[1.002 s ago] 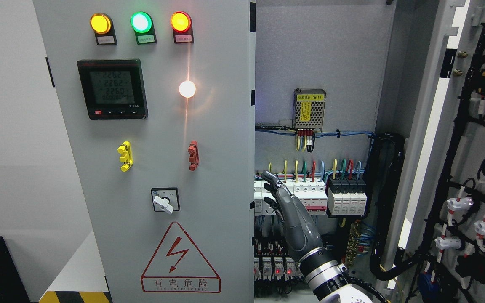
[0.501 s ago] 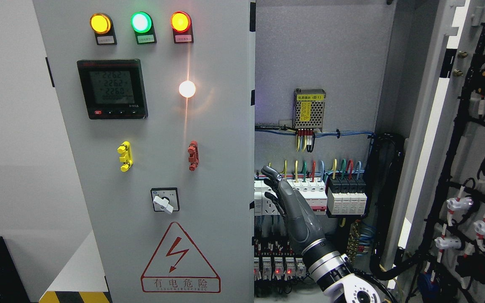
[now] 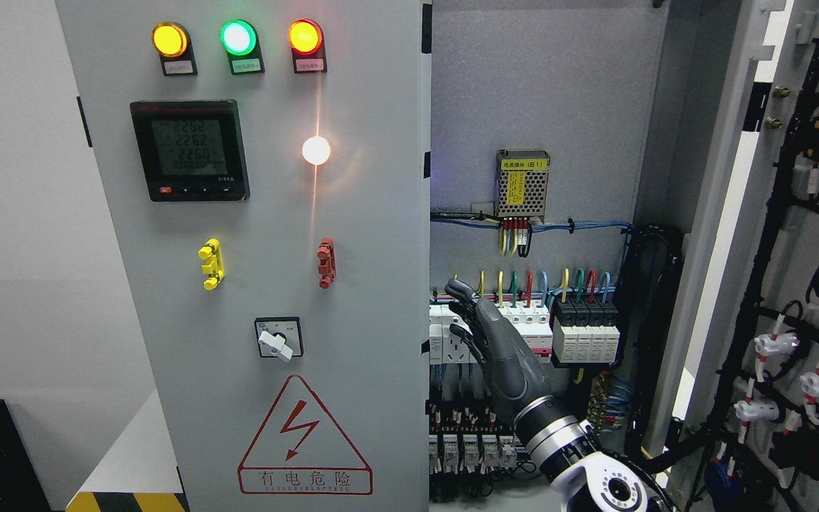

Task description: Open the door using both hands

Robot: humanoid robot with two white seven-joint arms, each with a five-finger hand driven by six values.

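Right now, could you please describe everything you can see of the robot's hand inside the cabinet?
The right hand is dark grey, with black segmented fingers and a silver banded wrist above a white forearm joint. Its arm enters from the lower right. The fingers are extended and holding nothing, pointing up and left, in front of the white circuit breakers. Whether it touches them cannot be told.

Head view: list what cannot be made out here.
- Left hand: out of frame.
- Dark grey right hand: fingertips overlap the white breaker row; contact cannot be told.
- Black digital meter: digits too blurred to read surely.
- Open grey right door: cut off by the right edge.
- Labels under the three round lamps: too small.
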